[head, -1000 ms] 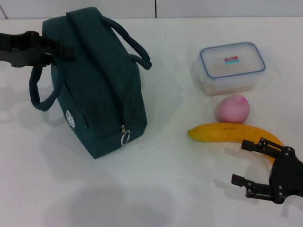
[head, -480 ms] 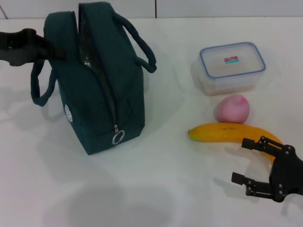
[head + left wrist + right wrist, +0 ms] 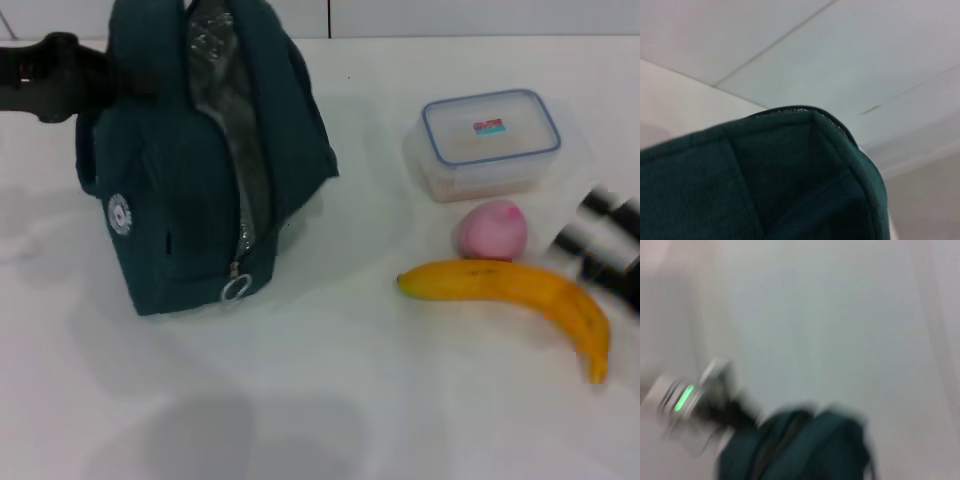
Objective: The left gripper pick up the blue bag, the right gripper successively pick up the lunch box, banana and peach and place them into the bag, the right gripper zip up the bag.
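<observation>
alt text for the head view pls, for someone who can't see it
The left gripper holds a dark teal bag upright on a white table, its zip open. To the right lie a lunch box, a peach and a banana, with the right gripper a blur beside them.

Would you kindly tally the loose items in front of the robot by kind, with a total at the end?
Bags: 1, the dark teal fabric bag, unzipped, showing a silver lining.
Containers: 1, the clear plastic lunch box with a blue-rimmed lid.
Fruit: 2, the yellow banana and the pink peach.
Total: 4 items.
</observation>
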You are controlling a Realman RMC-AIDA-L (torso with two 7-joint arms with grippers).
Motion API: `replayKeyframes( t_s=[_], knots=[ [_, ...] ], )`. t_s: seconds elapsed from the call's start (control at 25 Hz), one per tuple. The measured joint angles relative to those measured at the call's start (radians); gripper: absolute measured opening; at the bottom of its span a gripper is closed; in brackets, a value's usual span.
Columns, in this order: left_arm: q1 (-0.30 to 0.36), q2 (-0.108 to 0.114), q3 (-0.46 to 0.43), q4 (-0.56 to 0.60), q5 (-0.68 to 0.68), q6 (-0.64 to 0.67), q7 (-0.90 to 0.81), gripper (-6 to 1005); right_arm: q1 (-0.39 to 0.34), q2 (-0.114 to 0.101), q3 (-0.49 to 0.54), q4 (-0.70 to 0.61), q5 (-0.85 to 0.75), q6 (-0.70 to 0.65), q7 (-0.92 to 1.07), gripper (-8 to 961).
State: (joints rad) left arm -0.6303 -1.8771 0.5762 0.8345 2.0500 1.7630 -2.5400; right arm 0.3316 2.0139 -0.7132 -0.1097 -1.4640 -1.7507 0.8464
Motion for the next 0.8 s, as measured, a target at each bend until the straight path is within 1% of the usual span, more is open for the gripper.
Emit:
replayKeyframes(
  t_s=[0.12,0.24,0.36,0.44,0.56,0.8],
  knots=[
    [0.0,0.0,0.001,-0.011,-0.022,0.014,0.009,32,-0.005,-0.001,0.0,0.052,0.156,-0.013,0.17,810],
    [0.0,-0.005,0.002,-0.011,-0.029,0.016,0.017,33,-0.007,-0.001,0.0,0.069,0.237,-0.002,0.306,809],
    [-0.002,-0.014,0.002,-0.019,-0.047,0.016,0.029,33,-0.002,-0.001,0.0,0.068,0.295,0.042,0.445,808],
    [-0.007,-0.016,0.002,-0.03,-0.055,0.015,0.042,33,0.012,-0.001,0.0,0.064,0.321,0.112,0.542,808],
    [-0.01,-0.017,-0.003,-0.036,-0.059,0.007,0.061,33,0.052,0.0,0.0,0.065,0.348,0.247,0.651,807],
    [-0.013,-0.017,-0.009,-0.038,-0.067,-0.01,0.086,34,0.129,0.008,0.0,0.087,0.377,0.432,0.754,806]
  ],
)
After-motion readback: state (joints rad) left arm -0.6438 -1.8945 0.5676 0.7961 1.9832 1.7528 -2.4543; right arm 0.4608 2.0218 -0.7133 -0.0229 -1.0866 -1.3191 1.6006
